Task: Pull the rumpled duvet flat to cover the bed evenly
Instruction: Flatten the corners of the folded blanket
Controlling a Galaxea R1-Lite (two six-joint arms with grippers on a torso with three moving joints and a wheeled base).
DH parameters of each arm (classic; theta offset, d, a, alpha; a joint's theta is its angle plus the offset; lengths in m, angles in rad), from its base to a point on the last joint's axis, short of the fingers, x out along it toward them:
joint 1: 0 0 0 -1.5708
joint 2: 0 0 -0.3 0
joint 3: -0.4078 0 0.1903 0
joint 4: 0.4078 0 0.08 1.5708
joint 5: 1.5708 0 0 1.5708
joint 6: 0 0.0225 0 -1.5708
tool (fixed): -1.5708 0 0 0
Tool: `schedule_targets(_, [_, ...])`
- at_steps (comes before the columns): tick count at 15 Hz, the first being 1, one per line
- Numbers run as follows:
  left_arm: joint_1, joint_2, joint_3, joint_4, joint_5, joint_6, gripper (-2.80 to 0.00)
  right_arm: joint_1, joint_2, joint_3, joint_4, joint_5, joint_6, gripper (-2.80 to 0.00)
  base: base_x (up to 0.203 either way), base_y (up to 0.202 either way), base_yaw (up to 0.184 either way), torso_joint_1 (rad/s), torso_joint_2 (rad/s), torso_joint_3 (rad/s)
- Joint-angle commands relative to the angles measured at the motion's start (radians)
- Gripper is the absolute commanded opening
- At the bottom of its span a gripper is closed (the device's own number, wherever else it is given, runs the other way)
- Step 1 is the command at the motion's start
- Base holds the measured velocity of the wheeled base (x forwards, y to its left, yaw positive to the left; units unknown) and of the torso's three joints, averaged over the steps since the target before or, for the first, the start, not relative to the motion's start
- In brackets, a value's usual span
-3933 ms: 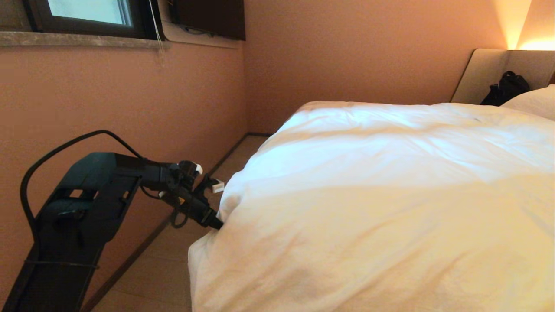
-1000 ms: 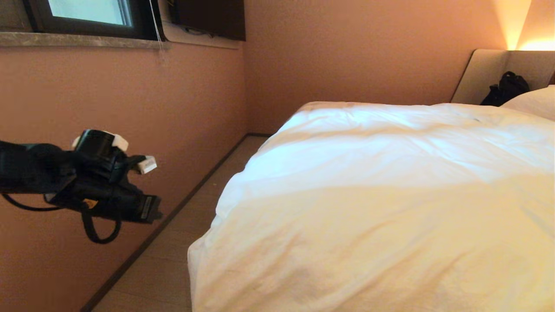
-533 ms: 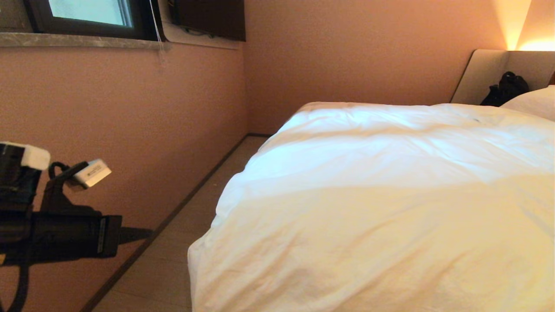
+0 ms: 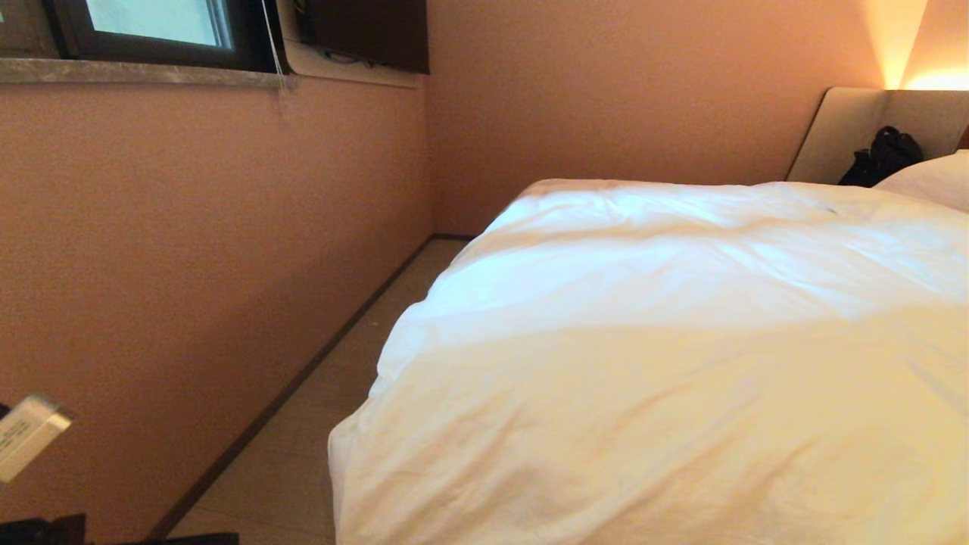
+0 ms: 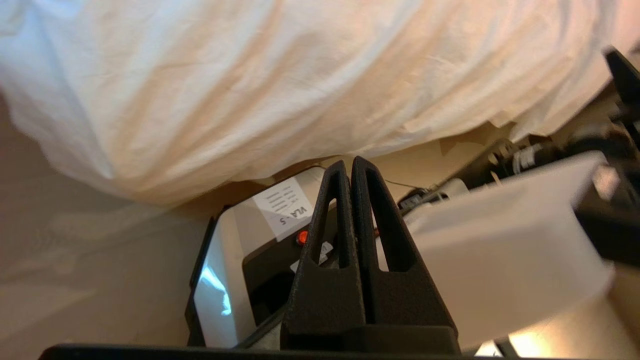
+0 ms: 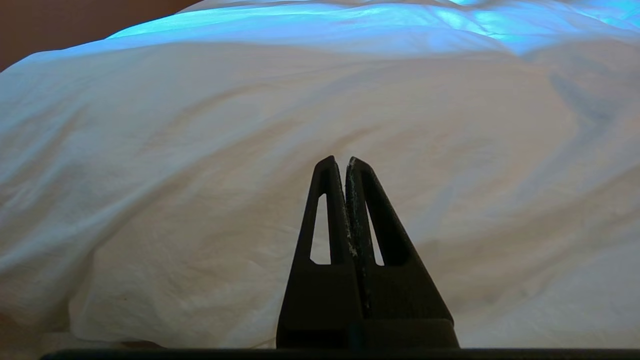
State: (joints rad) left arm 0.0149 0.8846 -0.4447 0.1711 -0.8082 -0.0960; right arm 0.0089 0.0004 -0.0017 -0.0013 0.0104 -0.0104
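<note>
Hanging over the near corner of the bed, the duvet lies spread from the near edge to the pillow at the far right, its white cover creased but broadly flat. It looks soft, puffy and light for its bulk, likely to fold and slump rather than slide as one piece, so the draped near-left corner or the hem along the left side seems the best place to pinch a firm bunch of cloth. The left gripper hangs at the near left, its fingers pressed together on nothing, pointing down past the robot's own base with the duvet's hanging edge just beyond. The right gripper rests near the foot of the bed, fingers likewise pressed together and empty, facing the quilt. Compared with four seconds earlier, when the left gripper reached the duvet's left edge, the arm has swung up and away, almost out of the head view, leaving only a white tag at the near-left corner. The duvet itself has not shifted. A dark bag sits against the headboard.
</note>
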Motion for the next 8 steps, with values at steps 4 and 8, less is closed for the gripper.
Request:
schedule_targets(4, [0.000, -0.107, 0.046, -0.007, -0.007, 0.003, -2.80, 0.000, 0.000, 0.000, 0.000, 0.000, 0.000, -2.80, 0.000, 0.000, 0.000, 0.000, 0.00, 0.000])
schedule_targets(8, [-0.007, -0.194, 0.072, -0.026, 0.043, 0.014, -2.80, 0.000, 0.000, 0.000, 0.000, 0.000, 0.000, -2.80, 0.000, 0.000, 0.000, 0.000, 0.00, 0.000])
